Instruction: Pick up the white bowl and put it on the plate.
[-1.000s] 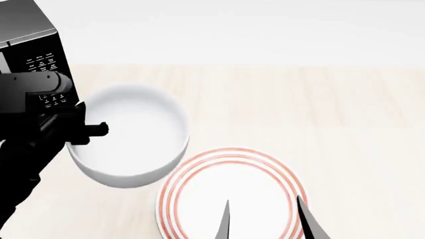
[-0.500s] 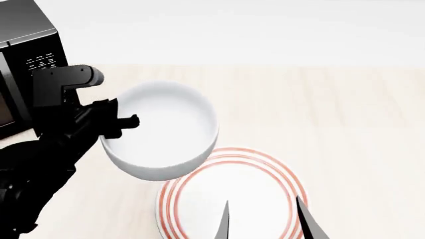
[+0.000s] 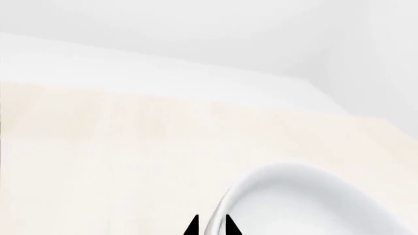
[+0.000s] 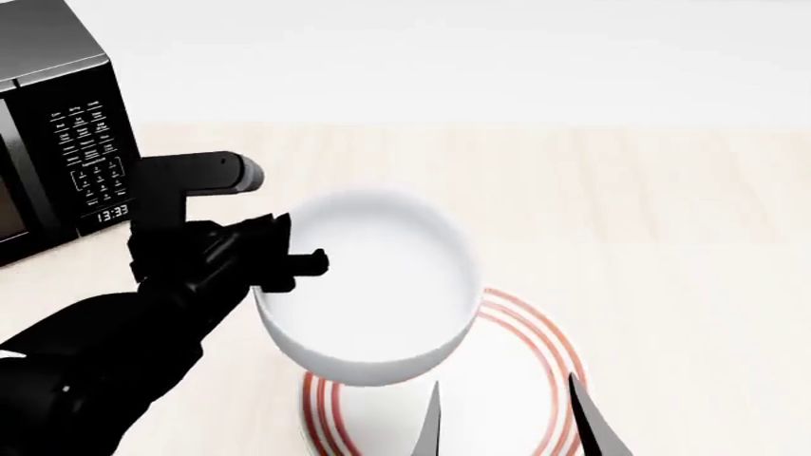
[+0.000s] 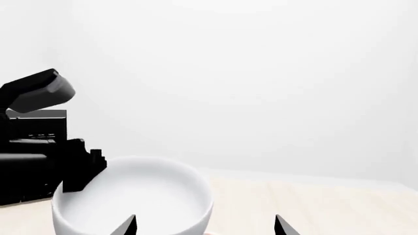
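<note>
The white bowl (image 4: 367, 285) hangs in the air over the left part of the red-ringed plate (image 4: 538, 370). My left gripper (image 4: 273, 271) is shut on the bowl's left rim. In the left wrist view the bowl (image 3: 307, 200) has its rim between the two black fingertips of that gripper (image 3: 210, 226). My right gripper (image 4: 500, 418) is open and empty above the plate's near side, its tips at the head view's lower edge. In the right wrist view the bowl (image 5: 140, 196) shows beyond the wide-apart tips of the right gripper (image 5: 203, 226), with the left arm (image 5: 39, 147) behind it.
A black microwave (image 4: 51, 133) with a keypad stands at the far left on the pale wooden counter (image 4: 633, 209). A white wall runs behind the counter.
My left gripper has carried the bowl to the right and toward me, from beside the microwave to over the plate's left part. The right gripper has not moved.
</note>
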You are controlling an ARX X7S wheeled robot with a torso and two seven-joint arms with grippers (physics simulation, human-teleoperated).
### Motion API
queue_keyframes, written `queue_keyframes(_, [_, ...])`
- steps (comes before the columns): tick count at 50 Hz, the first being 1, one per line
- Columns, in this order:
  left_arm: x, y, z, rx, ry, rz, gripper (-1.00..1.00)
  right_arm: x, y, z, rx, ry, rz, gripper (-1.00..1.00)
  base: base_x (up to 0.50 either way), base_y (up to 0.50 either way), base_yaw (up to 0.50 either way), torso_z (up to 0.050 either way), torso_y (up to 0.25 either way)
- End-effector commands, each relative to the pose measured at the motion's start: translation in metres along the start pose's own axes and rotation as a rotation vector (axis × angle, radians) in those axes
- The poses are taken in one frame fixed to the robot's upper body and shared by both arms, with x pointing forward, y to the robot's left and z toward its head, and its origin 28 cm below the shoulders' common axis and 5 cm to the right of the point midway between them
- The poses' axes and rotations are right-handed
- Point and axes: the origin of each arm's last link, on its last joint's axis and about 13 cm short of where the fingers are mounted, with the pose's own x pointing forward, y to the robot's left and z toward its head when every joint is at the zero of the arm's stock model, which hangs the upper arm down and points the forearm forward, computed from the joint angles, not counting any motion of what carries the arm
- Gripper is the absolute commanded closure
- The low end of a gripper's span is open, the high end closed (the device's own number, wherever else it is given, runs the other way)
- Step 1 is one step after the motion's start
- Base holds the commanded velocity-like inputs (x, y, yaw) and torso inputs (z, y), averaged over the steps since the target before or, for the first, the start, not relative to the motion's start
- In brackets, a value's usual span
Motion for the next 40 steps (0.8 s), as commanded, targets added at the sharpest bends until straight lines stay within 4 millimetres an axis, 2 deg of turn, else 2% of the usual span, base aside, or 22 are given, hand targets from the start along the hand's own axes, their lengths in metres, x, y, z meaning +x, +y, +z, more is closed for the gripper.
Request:
queue_keyframes(1, [-0.003, -0.024, -0.001, -0.036, -0.005, -0.095, 1.0, 0.002, -0.002, 0.001, -0.011, -0.013, -0.011, -1.0, 0.0, 0.0, 0.0, 0.0, 0.0])
queue_keyframes(19, [0.011, -0.04, 0.005, -0.057, -0.016, -0.119, 1.0, 0.002, -0.002, 0.001, -0.007, -0.014, -0.004, -1.0, 0.0, 0.0, 0.0, 0.0, 0.001])
queue_keyframes(40, [0.02, -0.049, -0.003, -0.031, -0.007, -0.114, 1.0, 0.002, -0.003, 0.003, -0.003, -0.019, -0.011, -1.0, 0.0, 0.0, 0.0, 0.0, 0.0])
